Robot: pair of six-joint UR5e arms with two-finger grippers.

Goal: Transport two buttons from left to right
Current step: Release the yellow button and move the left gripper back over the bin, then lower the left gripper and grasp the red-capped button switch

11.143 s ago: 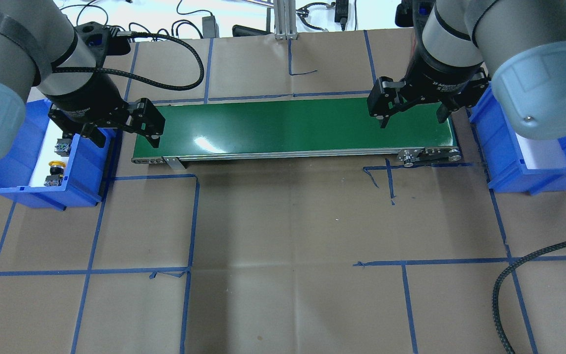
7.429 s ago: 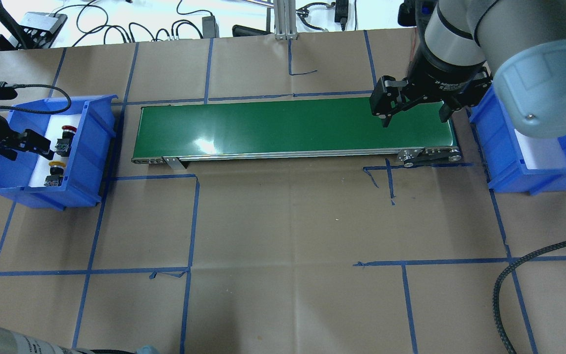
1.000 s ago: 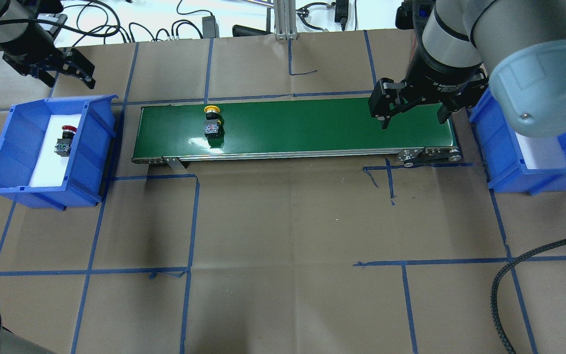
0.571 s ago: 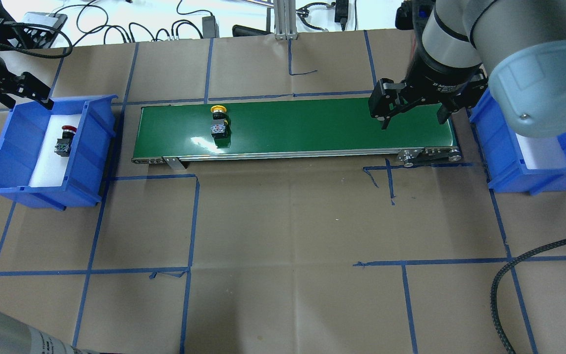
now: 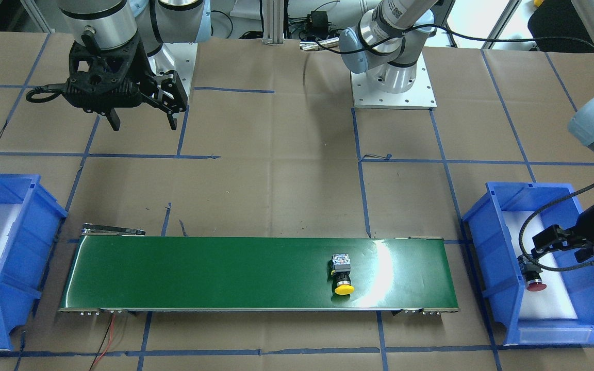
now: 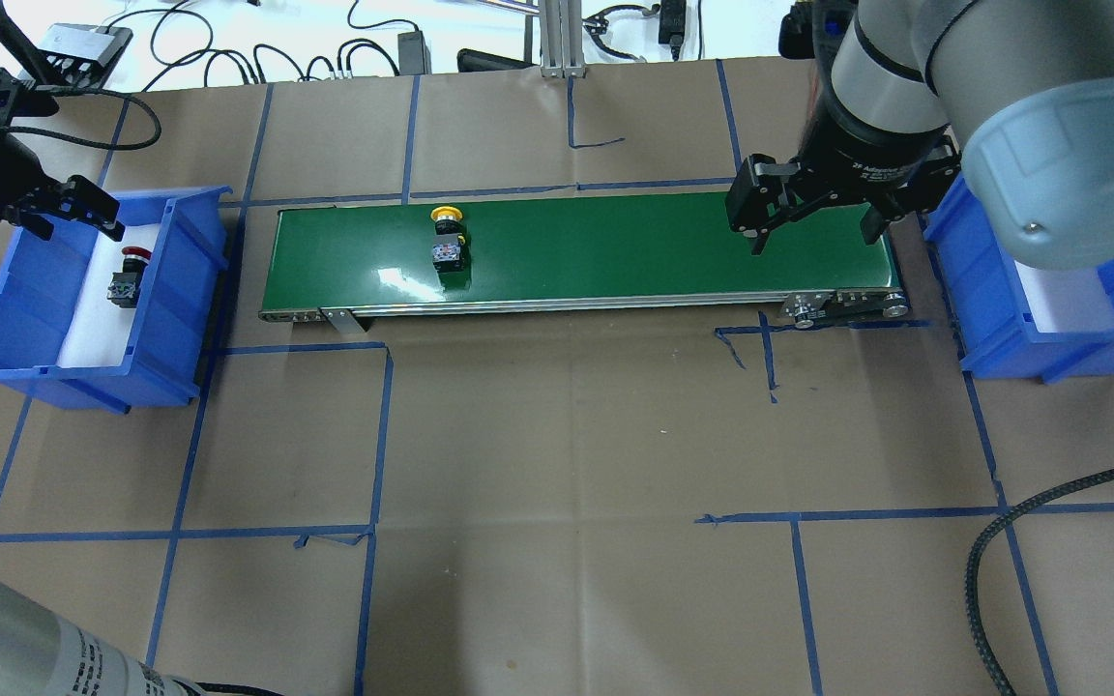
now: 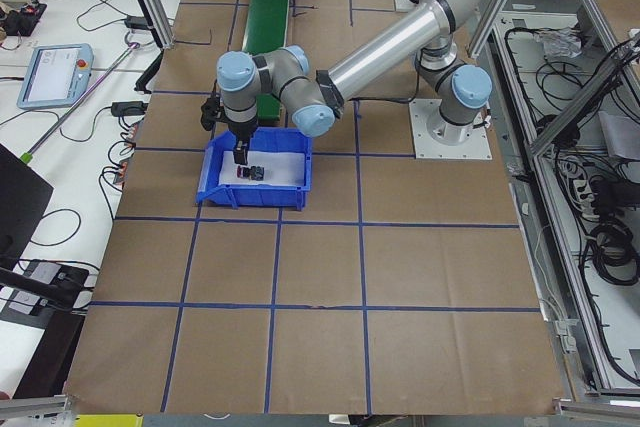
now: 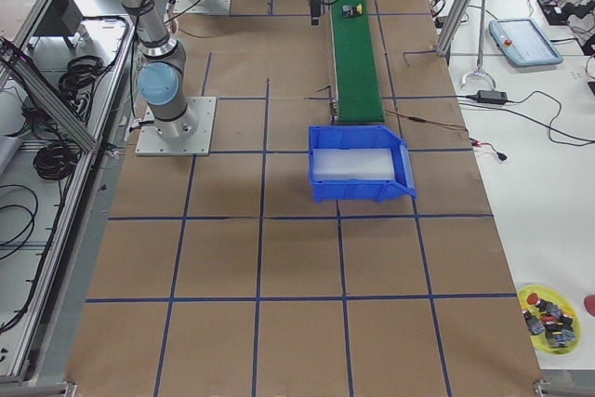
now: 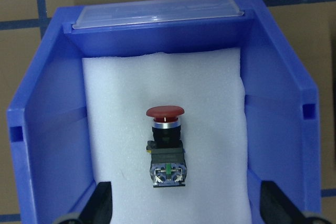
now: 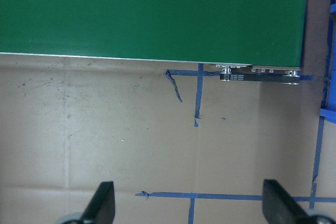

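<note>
The yellow button (image 6: pixel 446 238) lies on its side on the green conveyor belt (image 6: pixel 615 251), toward the belt's left end, with its round cap pointing at the far edge of the surface (image 6: pixel 567 435) and its dark body toward the robot. The belt runs crosswise along the far half of the surface, between two blue bins. The red button (image 6: pixel 127 275) rests on its side on the white foam in the left bin (image 6: pixel 170 324), which stands near the surface's left edge; its cap also points to the far edge. The left gripper (image 6: pixel 78 227) hangs over this bin. Its fingers (image 9: pixel 102 205) are released and spread wide, and in the wrist view the red button lies ahead of them, touching neither. The right gripper (image 6: pixel 815 239) hovers above the brown paper on the near side of the belt's right half, to the left of the right bin (image 6: pixel 997 300), which is lined with white foam and stands near the surface's right edge. Its fingers (image 10: pixel 104 203) are likewise spread apart and grasp nothing, with only the belt's near edge and the taped brown paper showing beyond them.
</note>
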